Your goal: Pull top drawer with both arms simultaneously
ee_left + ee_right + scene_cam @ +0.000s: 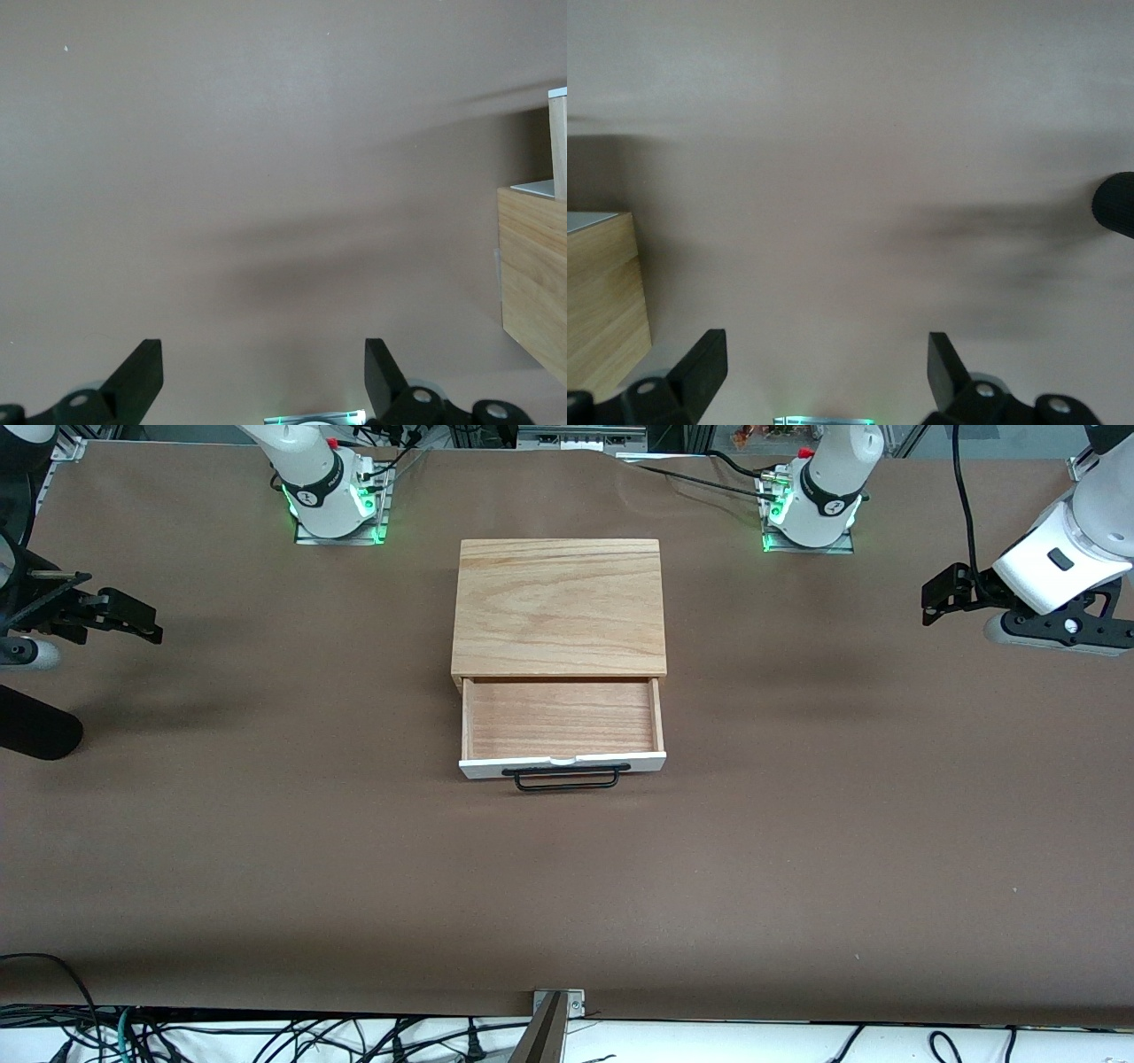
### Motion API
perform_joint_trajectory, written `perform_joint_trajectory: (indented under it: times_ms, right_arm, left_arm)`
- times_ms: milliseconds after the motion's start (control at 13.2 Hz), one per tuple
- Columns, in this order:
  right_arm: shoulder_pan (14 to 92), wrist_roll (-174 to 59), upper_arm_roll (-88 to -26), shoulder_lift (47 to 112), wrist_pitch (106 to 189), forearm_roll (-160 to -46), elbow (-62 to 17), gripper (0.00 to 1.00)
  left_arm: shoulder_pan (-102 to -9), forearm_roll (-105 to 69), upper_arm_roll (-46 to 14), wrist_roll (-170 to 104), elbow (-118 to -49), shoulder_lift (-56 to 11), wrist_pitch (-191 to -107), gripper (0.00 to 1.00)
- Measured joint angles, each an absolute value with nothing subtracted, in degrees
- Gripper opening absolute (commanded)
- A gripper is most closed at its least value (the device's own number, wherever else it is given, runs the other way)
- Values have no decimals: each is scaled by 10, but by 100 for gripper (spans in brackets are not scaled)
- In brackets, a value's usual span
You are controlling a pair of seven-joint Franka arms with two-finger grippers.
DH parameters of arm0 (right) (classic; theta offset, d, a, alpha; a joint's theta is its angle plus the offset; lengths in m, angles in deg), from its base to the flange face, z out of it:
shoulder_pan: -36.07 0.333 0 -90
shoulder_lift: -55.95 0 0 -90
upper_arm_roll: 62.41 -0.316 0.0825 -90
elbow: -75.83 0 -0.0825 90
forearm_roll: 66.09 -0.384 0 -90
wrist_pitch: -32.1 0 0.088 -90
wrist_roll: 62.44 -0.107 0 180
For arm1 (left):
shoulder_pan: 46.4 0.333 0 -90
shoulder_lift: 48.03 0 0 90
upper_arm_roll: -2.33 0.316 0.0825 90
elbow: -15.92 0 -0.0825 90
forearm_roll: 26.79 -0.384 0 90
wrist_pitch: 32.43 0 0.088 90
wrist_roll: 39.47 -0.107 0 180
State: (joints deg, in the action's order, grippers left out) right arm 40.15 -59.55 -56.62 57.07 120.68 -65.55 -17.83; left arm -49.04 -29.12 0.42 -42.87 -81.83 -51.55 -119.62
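The top drawer [562, 719] stands pulled out of the light oak cabinet [558, 607] toward the front camera. Its pale wood tray is bare inside. Its white front panel [496, 765] carries the black bar handle [567, 778]. My left gripper [930, 602] hangs open and empty over bare table at the left arm's end, well apart from the drawer. My right gripper [146, 622] hangs open and empty over bare table at the right arm's end. The left wrist view shows the open left gripper [263, 359], the cabinet's side [532, 266] and the drawer's side [559, 142]. The right wrist view shows the open right gripper [826, 359] and the cabinet [602, 292].
A brown cloth [567, 886] covers the table. A black cylinder [35, 731] lies at the right arm's end, also in the right wrist view [1116, 205]. The arm bases [335, 500] [811, 505] stand along the table's edge farthest from the front camera. Cables hang along the edge nearest to it.
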Motion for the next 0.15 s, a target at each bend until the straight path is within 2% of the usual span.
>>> perform_joint_trajectory:
  times_ms: [151]
  right_arm:
    - [402,-596,-566,571,1207,-655,-179,100]
  left_arm:
    - [-489,-277,7,-423,-818,-515,-1195,100]
